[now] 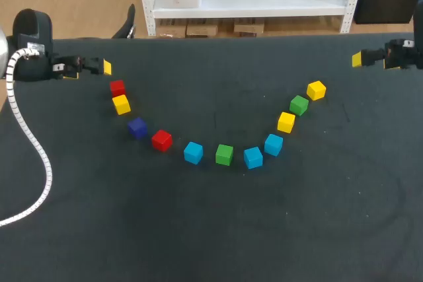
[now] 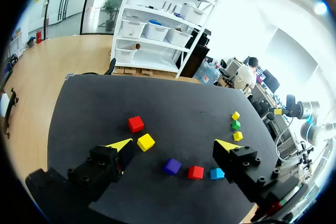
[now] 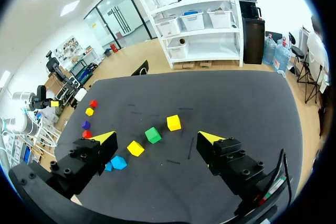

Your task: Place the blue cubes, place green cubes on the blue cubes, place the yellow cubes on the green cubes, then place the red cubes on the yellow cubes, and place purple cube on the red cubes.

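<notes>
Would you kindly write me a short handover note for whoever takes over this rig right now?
Left gripper: open, empty, at the far left edge of the table.
Right gripper: open, empty, at the far right edge.
Cubes: eleven, each alone on the table, in an arc from left to right: red cube, yellow cube, purple cube, red cube, blue cube, green cube, blue cube, blue cube, yellow cube, green cube, yellow cube.
Done: nothing stacked yet.
To do: everything, starting with placing the blue cubes.

A broad table [image 1: 211, 229] with a dark, matte, faintly scuffed top, evenly lit.
</notes>
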Available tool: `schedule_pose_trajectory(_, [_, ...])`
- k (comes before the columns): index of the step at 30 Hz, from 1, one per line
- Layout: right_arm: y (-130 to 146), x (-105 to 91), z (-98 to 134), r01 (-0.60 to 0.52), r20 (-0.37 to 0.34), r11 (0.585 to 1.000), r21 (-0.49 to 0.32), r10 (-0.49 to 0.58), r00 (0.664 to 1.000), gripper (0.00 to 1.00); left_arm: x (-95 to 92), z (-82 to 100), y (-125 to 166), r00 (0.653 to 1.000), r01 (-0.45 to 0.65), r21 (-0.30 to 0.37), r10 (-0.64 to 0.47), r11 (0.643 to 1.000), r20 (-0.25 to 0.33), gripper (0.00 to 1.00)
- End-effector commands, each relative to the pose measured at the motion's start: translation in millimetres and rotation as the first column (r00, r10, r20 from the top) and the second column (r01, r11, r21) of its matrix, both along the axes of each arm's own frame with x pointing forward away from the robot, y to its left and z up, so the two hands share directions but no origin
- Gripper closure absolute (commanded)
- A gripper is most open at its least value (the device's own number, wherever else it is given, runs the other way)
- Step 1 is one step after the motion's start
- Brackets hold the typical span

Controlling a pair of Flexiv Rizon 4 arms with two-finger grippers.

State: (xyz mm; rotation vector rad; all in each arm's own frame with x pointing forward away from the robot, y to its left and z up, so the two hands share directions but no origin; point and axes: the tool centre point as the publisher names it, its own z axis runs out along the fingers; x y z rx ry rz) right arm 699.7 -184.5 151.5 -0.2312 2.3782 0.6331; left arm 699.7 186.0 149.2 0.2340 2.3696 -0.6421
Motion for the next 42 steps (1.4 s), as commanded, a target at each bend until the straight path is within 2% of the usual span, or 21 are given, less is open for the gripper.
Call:
schedule_pose_trajectory(1, [0, -0.3, 0, 0.001, 0.001, 1.0, 0.0, -0.001, 1.0, 0.0, 0.1, 1.1, -1, 1.0, -0.003, 0.005, 0.003, 1.0, -0.004, 0.0])
schedule_pose_trajectory(18, [0, -0.3, 0, 0.001, 0.001, 1.0, 0.0, -0.001, 1.0, 0.0, 0.1, 1.1, -1, 1.0, -0.003, 0.005, 0.003, 1.0, -0.004, 0.0])
schedule_pose_trajectory(19, [0, -0.3, 0, 0.001, 0.001, 1.0, 0.0, -0.001, 1.0, 0.0, 0.0, 1.8, -4, 0.999, 0.026, 0.057, -0.028, 0.998, 0.029, 0.0])
schedule_pose_trajectory(22, [0, -0.3, 0, 0.001, 0.001, 1.0, 0.0, -0.001, 1.0, 0.0, 3.3, 1.7, -10, 0.983, 0.174, 0.186, -0.183, 0.967, 0.034, 0.0])
schedule_pose_trajectory(24, [0, -0.3, 0, 0.001, 0.001, 1.0, 0.0, -0.001, 1.0, 0.0, 5.1, 1.6, -12, 0.965, 0.239, 0.231, -0.257, 0.943, 0.051, 0.0])
schedule_pose_trajectory(26, [0, -0.3, 0, 0.001, 0.001, 1.0, 0.0, -0.001, 1.0, 0.0, 7.3, 3.0, -14, 0.925, 0.333, 0.314, -0.372, 0.889, 0.072, 0.0])
schedule_pose_trajectory(29, [0, -0.3, 0, 0.001, 0.001, 1.0, 0.0, -0.001, 1.0, 0.0, 9.7, 5.0, -17, 0.863, 0.438, 0.403, -0.502, 0.803, 0.063, 0.0])
schedule_pose_trajectory(31, [0, -0.3, 0, 0.001, 0.001, 1.0, 0.0, -0.001, 1.0, 0.0, 11.3, 7.4, -18, 0.822, 0.488, 0.442, -0.567, 0.752, 0.057, 0.0])
schedule_pose_trajectory(33, [0, -0.3, 0, 0.001, 0.001, 1.0, 0.0, -0.001, 1.0, 0.0, 12.2, 9.9, -20, 0.786, 0.522, 0.463, -0.615, 0.716, 0.066, 0.0])
schedule_pose_trajectory(34, [0, -0.3, 0, 0.001, 0.001, 1.0, 0.0, -0.001, 1.0, 0.0, 12.9, 10.8, -22, 0.753, 0.553, 0.478, -0.655, 0.682, 0.064, 0.0])
schedule_pose_trajectory(36, [0, -0.3, 0, 0.001, 0.001, 1.0, 0.0, -0.001, 1.0, 0.0, 9.8, 11.4, -28, 0.671, 0.614, 0.526, -0.74, 0.588, 0.044, 0.0])
schedule_pose_trajectory(39, [0, -0.3, 0, 0.001, 0.001, 1.0, 0.0, -0.001, 1.0, 0.0, 8.5, 9.5, -34, 0.585, 0.661, 0.572, -0.811, 0.486, 0.012, 0.0])
schedule_pose_trajectory(42, [0, -0.3, 0, 0.001, 0.001, 1.0, 0.0, -0.001, 1.0, 0.0, 8.5, 9.5, -34, 0.585, 0.661, 0.572, -0.811, 0.486, 0.012, 0.0])
